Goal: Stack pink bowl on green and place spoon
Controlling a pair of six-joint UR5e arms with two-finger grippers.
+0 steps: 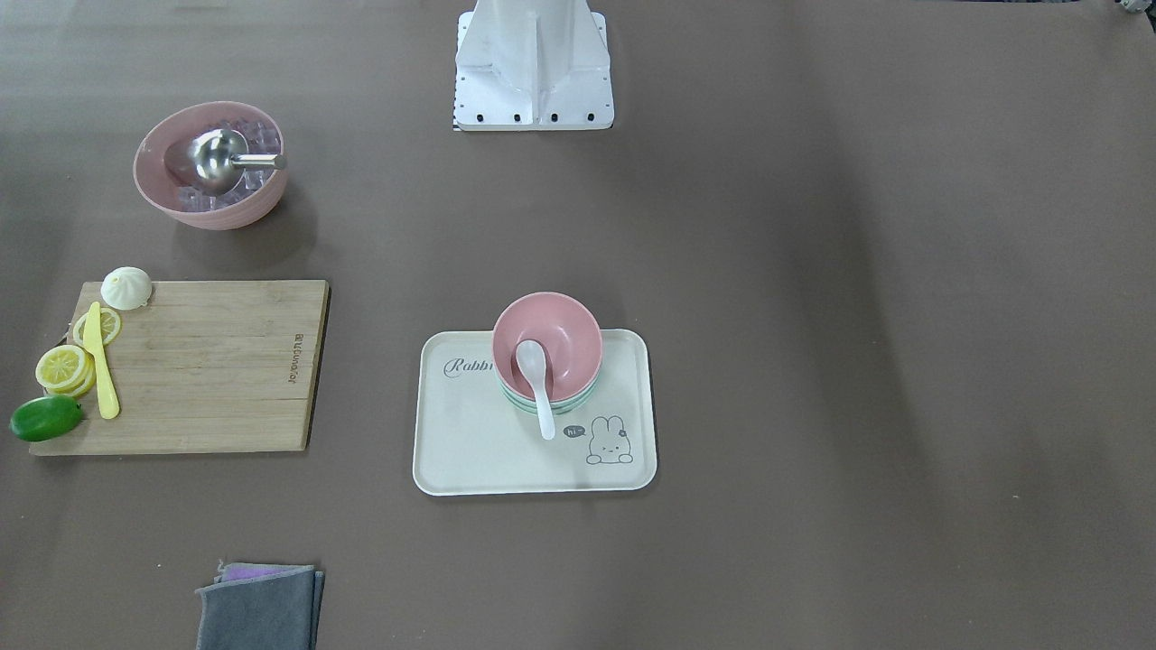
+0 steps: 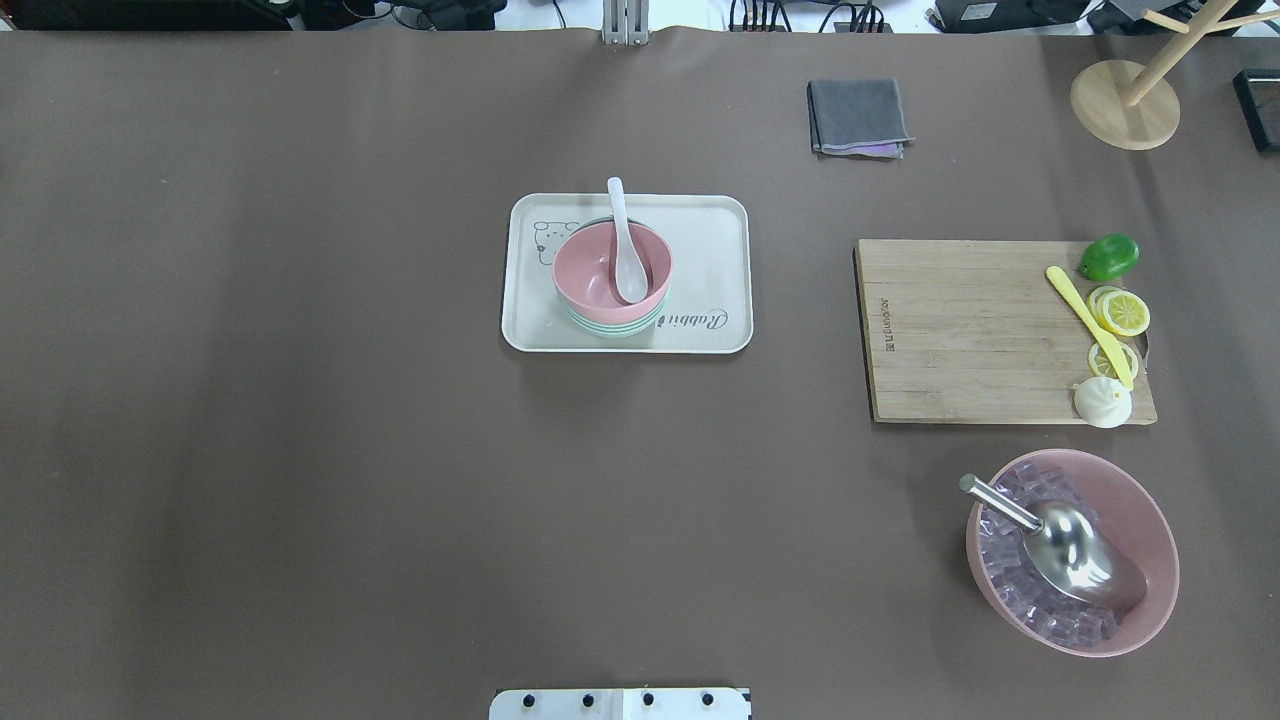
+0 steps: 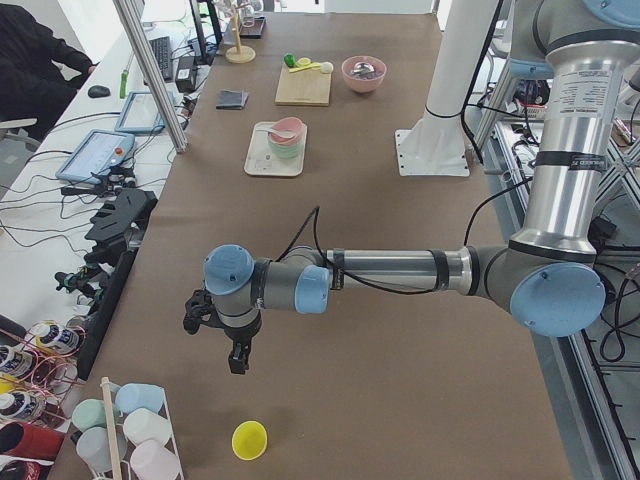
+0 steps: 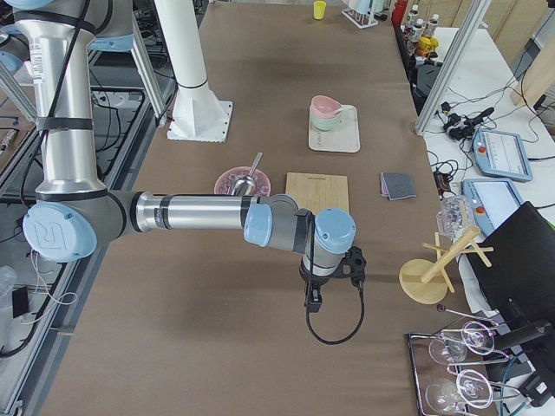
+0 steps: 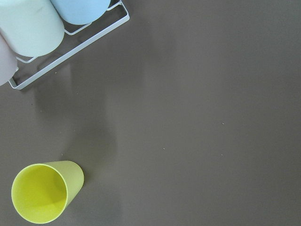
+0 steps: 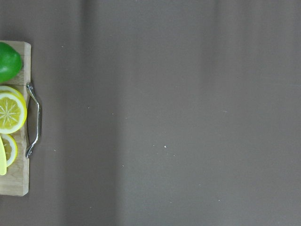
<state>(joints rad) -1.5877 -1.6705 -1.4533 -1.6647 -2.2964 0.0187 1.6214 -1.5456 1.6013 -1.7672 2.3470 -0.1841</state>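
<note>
The small pink bowl (image 1: 569,338) (image 2: 590,278) sits nested on top of the mint-green bowls (image 1: 524,403) (image 2: 605,327) on the cream rabbit tray (image 1: 470,442) (image 2: 710,250). The white spoon (image 1: 540,388) (image 2: 625,245) lies in the pink bowl with its handle over the rim. My left gripper (image 3: 240,362) hangs far off at the table's left end, above a yellow cup (image 3: 249,439). My right gripper (image 4: 312,299) hangs far off at the right end. Both show only in the side views, so I cannot tell whether they are open or shut.
A larger pink bowl (image 2: 1150,540) holds ice cubes and a metal scoop. A wooden cutting board (image 2: 960,330) carries lemon slices, a yellow knife, a lime and a bun. A grey cloth (image 2: 858,115) and a wooden stand (image 2: 1125,105) lie farther back. A cup rack (image 5: 70,35) stands near the yellow cup (image 5: 44,193).
</note>
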